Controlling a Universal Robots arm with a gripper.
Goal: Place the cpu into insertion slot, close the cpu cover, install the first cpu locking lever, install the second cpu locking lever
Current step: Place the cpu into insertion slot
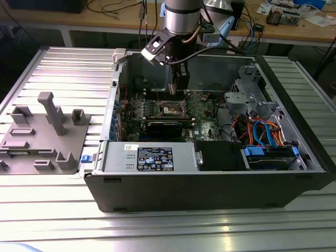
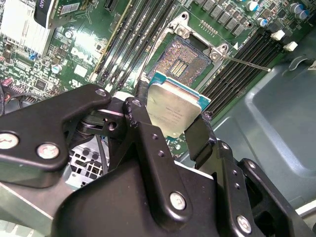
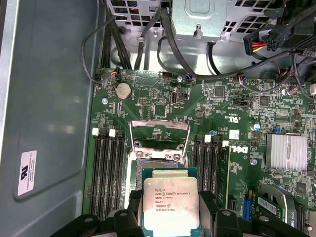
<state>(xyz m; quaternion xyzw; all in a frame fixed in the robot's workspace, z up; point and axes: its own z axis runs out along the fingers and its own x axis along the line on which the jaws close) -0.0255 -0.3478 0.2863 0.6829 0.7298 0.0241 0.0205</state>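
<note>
So the gripper (image 2: 172,118) is clamped on the cpu (image 2: 175,106), one of its black fingers (image 2: 145,118) on each of two opposite edges. The metal lid faces up toward the wrist and the chip sits pretty much level. It's hanging right between the fingertips, with the insertion slot (image 2: 183,61) just below and a little ahead of them. The chip isn't touching the slot from what I can see. The cpu cover (image 3: 159,123) is flipped up on the far side of the slot from the fingers, and a thin wire locking lever (image 2: 247,62) is swung out to one side, so the socket is open. Handling-wise I'd call this thing light and rigid but touchy. The top looks slick, and the underside and the socket pins won't forgive any scraping or tilt, so an edge grip like this one seems right to me. Never grab it by the faces. For pose, in the exterior view the arm drops straight down into the open computer case (image 1: 210,184), wrist vertical, fingers aimed at the green board (image 3: 148,98) between the memory slots (image 3: 106,173).
</note>
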